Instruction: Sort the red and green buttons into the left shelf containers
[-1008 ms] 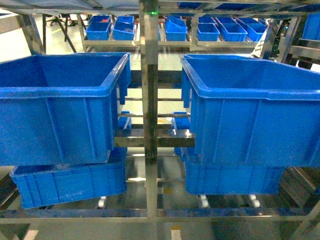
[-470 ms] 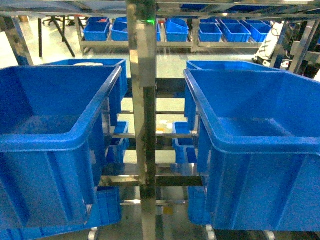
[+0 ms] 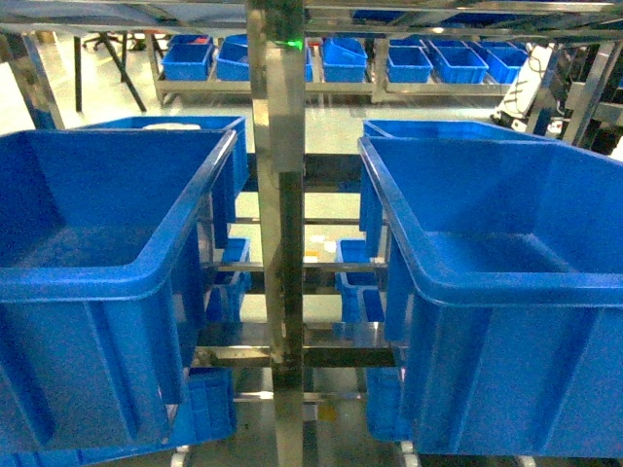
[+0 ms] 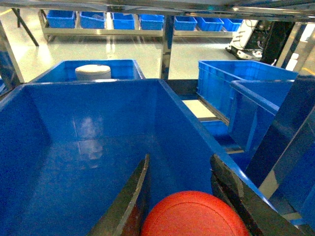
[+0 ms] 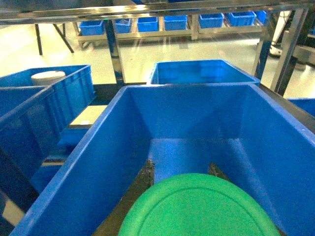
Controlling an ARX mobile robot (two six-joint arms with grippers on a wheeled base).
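Over blue totes | left jaws grip red button | right jaws grip green button

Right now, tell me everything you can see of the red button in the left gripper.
The red button shows only as a wide, smooth, domed red cap at the bottom edge of the left wrist view; its body is out of sight. It sits between the left gripper's two dark fingers, which flank it closely on both sides. It hangs over the open blue tote, above the floor near the right wall.
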